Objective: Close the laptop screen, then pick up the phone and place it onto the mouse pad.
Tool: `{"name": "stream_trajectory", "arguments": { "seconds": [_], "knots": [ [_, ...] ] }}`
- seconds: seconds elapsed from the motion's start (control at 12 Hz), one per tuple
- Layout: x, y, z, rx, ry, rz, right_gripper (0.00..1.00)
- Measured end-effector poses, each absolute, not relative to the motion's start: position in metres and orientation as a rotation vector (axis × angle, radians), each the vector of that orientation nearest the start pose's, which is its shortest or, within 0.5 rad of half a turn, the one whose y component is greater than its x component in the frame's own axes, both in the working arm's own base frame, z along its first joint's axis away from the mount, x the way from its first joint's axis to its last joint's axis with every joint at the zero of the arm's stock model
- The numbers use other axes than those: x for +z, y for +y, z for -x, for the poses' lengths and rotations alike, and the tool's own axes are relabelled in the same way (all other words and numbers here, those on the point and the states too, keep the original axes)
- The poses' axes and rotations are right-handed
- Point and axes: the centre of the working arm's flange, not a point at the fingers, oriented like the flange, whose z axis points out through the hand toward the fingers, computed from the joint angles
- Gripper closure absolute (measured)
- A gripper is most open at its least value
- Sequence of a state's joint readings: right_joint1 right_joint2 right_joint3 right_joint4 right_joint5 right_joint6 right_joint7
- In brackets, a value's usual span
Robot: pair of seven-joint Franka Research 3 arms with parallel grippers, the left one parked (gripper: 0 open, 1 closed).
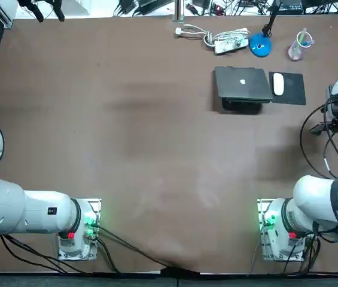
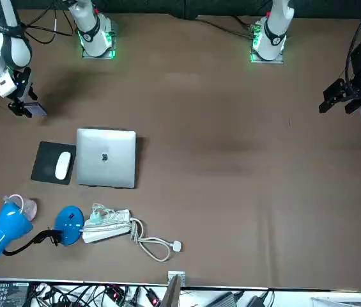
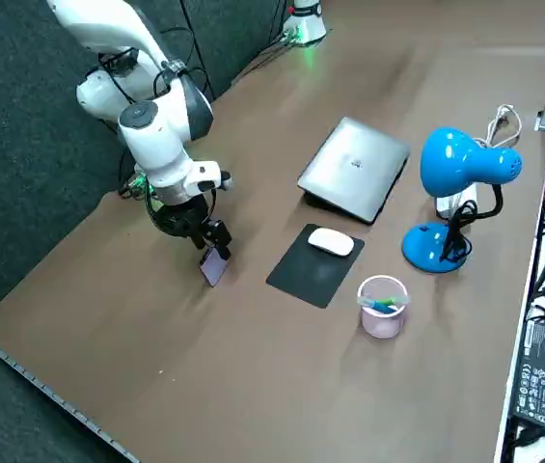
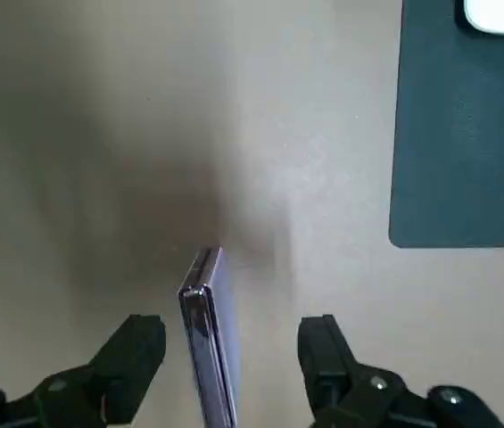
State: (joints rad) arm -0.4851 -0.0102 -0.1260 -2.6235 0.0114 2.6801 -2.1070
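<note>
Fingers (image 4: pixel 140 346) of right gripper (image 4: pixel 231 334) spread astride one phone (image 4: pixel 205 325) near one mouse pad (image 4: pixel 466 134); one laptop (image 1: pixel 242 82) shut.

Even overhead light; soft shadow beneath the fingers (image 4: pixel 140 352) beside mouse pad (image 4: pixel 466 152)

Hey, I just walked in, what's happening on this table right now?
The laptop is shut. The right gripper hangs low beside the mouse pad, its fingers open on either side of the phone, which stands on edge between them, touching neither. The phone is not yet on the pad.
</note>
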Motion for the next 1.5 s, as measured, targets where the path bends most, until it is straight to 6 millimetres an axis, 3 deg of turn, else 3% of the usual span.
{"name": "stream_trajectory", "arguments": {
  "seconds": [0.08, 0.25, 0.33, 0.42, 0.58, 0.67, 0.83, 1.0, 1.08, 1.33, 1.5],
  "knots": [
    [0.257, -0.251, -0.358, -0.035, -2.172, 2.365, 0.07],
    [0.256, -0.25, -0.357, -0.037, -2.177, 2.37, 0.2],
    [0.255, -0.25, -0.357, -0.039, -2.181, 2.374, 0.21],
    [0.254, -0.25, -0.357, -0.039, -2.183, 2.376, 0.3],
    [0.252, -0.25, -0.357, -0.039, -2.185, 2.378, 0.33],
    [0.251, -0.25, -0.356, -0.037, -2.185, 2.378, 0.43],
    [0.249, -0.251, -0.356, -0.036, -2.185, 2.379, 0.49],
    [0.25, -0.252, -0.357, -0.039, -2.186, 2.386, 0.73],
    [0.252, -0.253, -0.357, -0.041, -2.183, 2.395, 0.78],
    [0.257, -0.254, -0.361, -0.053, -2.154, 2.447, 0.79],
    [0.28, -0.255, -0.384, -0.078, -2.085, 2.529, 0.79]
  ]
}}
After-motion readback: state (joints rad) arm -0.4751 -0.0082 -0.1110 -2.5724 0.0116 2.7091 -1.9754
